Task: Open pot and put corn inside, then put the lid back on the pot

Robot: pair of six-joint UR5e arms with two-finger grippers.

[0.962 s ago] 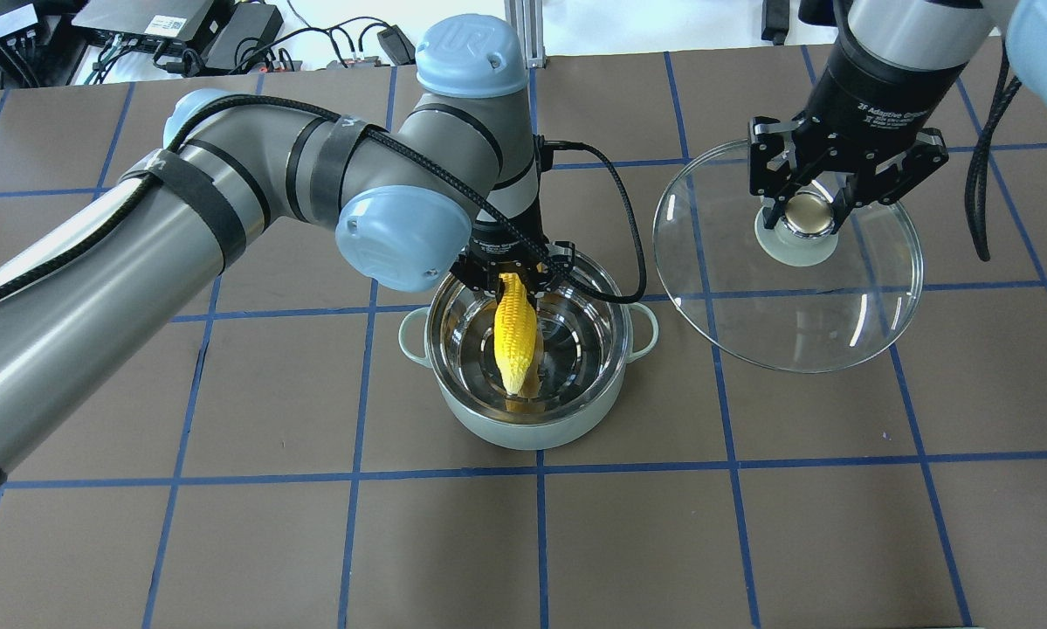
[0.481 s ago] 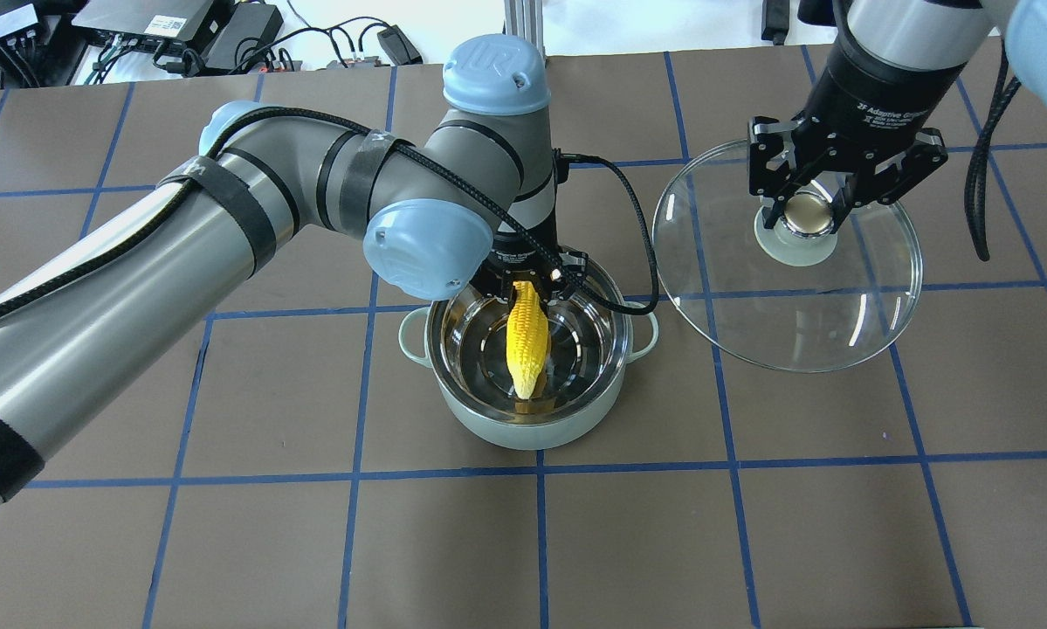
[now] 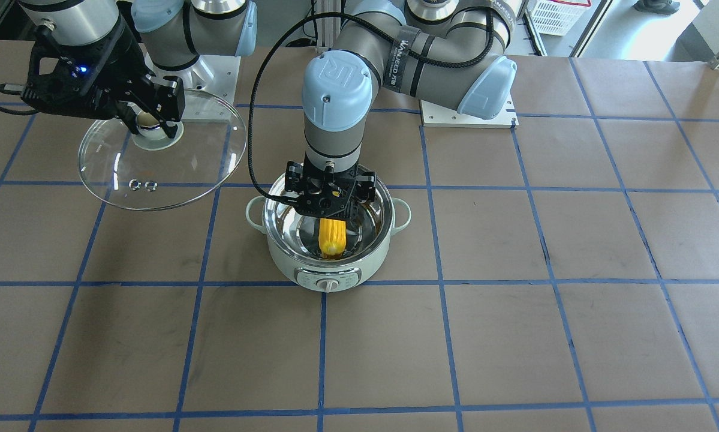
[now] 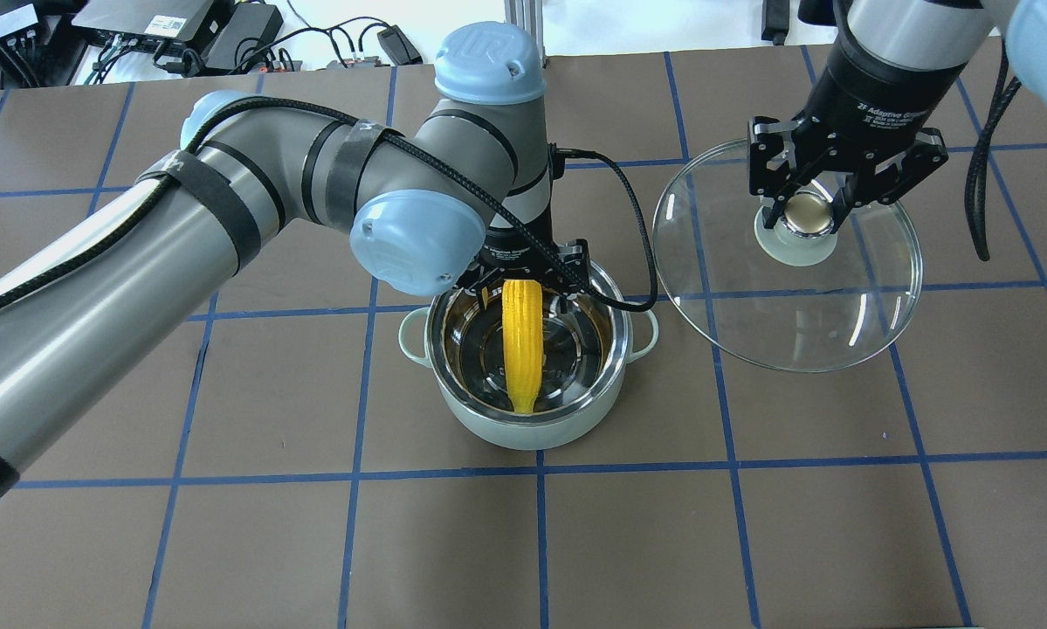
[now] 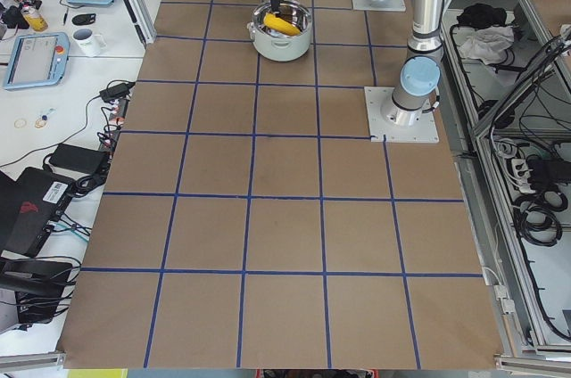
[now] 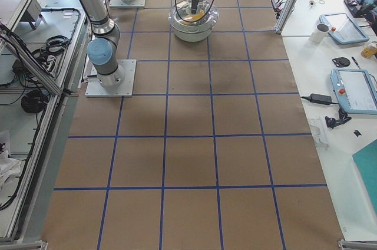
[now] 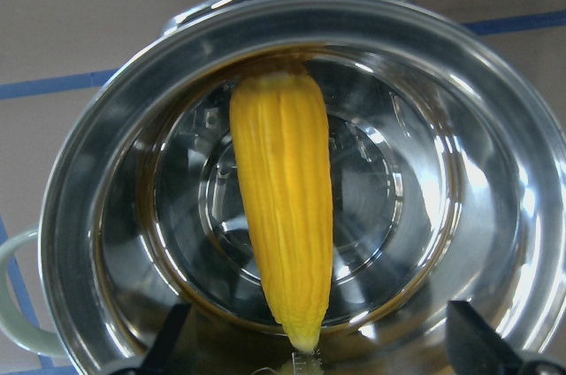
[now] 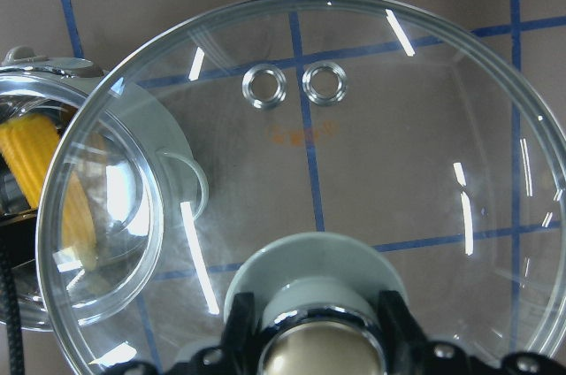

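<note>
The mint-green pot (image 4: 523, 432) stands lidless at the table's middle, its dial (image 3: 330, 282) facing the front camera. The yellow corn (image 4: 521, 349) lies inside it, leaning against the steel wall; the left wrist view shows it (image 7: 283, 216) free of the fingers. My left gripper (image 4: 527, 284) hovers over the pot's far rim, jaws wide open, one fingertip (image 7: 469, 335) well clear of the cob. My right gripper (image 4: 807, 214) is shut on the knob of the glass lid (image 4: 802, 323) and holds it in the air to the right of the pot.
The left arm's black cable (image 4: 632, 236) loops between the pot and the lid. Boxes and cables (image 4: 182, 35) lie beyond the table's far edge. The arms' base plates (image 3: 467, 114) are at the robot side. Brown table with a blue tape grid.
The left gripper has opened and let go of the corn, which has dropped from a tilted hold to lie in the pot. The right arm and lid have not moved.
</note>
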